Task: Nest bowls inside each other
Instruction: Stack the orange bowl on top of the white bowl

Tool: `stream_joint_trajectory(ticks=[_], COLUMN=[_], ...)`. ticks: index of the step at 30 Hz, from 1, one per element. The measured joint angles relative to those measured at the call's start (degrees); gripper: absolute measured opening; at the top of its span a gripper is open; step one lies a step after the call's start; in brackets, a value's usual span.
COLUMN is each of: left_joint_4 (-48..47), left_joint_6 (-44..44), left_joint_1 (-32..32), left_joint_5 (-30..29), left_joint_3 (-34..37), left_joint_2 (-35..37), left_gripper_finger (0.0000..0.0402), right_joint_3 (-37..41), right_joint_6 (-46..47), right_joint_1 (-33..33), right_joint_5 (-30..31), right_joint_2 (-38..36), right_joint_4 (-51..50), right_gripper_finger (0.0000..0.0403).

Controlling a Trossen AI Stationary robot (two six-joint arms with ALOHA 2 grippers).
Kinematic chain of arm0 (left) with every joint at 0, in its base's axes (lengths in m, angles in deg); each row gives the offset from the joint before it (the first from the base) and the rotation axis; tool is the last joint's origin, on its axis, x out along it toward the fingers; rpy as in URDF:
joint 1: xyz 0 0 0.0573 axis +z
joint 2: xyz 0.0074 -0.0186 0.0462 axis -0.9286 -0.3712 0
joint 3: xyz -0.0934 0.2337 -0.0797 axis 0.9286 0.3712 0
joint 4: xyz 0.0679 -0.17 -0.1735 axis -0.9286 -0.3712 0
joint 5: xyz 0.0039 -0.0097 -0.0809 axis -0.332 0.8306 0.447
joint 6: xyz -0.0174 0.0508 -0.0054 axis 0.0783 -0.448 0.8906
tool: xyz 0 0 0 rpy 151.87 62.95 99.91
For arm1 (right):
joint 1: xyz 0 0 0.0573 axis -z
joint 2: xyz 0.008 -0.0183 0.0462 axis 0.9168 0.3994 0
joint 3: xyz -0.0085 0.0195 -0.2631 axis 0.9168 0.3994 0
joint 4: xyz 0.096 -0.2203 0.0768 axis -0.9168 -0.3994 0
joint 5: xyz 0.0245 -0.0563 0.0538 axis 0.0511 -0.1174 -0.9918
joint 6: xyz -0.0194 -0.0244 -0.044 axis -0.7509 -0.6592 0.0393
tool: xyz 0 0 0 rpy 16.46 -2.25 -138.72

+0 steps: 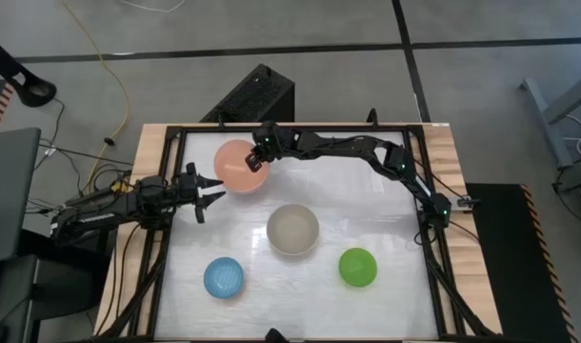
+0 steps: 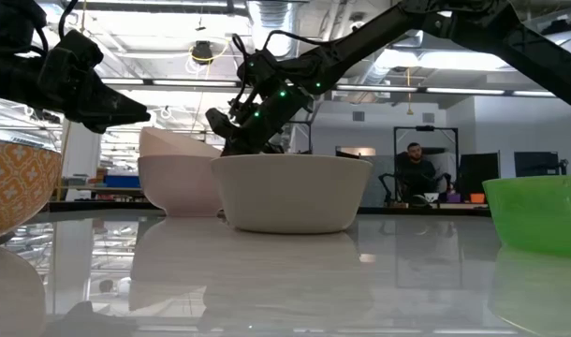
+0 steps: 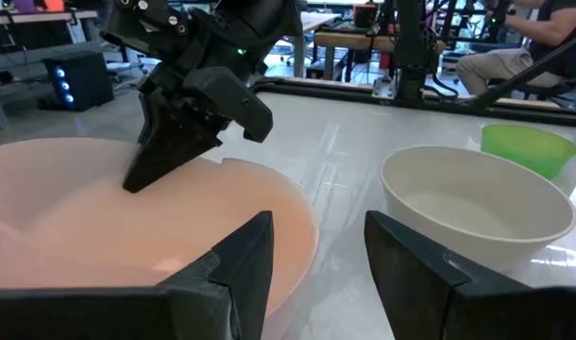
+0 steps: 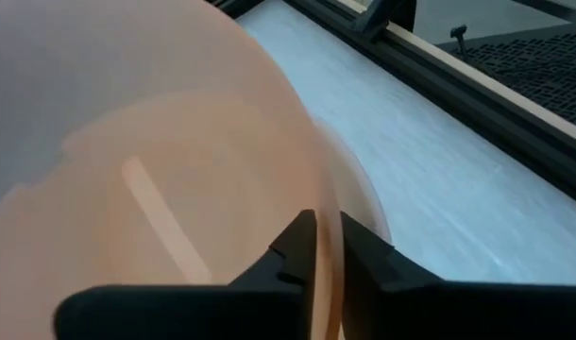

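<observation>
From my station I judge one nesting done: the salmon bowl (image 1: 240, 166) sits in the pale bowl (image 2: 178, 178) at the counter's (image 1: 300, 286) far left, right gripper (image 1: 259, 158) narrowly astride its rim, left gripper (image 1: 210, 190) spread beside it, while grey (image 1: 292, 230), blue (image 1: 223, 278) and green (image 1: 357, 268) bowls wait.

My dark right tool (image 1: 259, 160) touches the salmon-orange bowl (image 1: 239, 164), nested in a pale pinkish-white bowl (image 2: 178, 183). Nearest it on the glossy white counter (image 1: 386, 305) sits the grey-beige bowl (image 1: 292, 230), then blue bowl (image 1: 223, 277) and green bowl (image 1: 357, 267).
</observation>
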Motion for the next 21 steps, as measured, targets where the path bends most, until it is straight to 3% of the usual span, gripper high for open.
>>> stream_joint_trajectory(ticks=[13, 21], left_joint_4=[0.00, -0.02], left_joint_6=[0.00, 0.00], left_joint_1=[0.02, 0.00], left_joint_5=[0.02, 0.02], left_joint_3=[0.00, 0.00], left_joint_2=[0.00, 0.00], left_gripper_finger=[0.0158, 0.0158], right_joint_3=[-5.54, -8.57], right_joint_6=[-4.00, -6.23], right_joint_1=[0.02, 0.08], right_joint_5=[0.70, 5.20], right_joint_2=[-0.29, -0.38], right_joint_4=[-10.80, -15.73], right_gripper_finger=[0.0140, 0.0199])
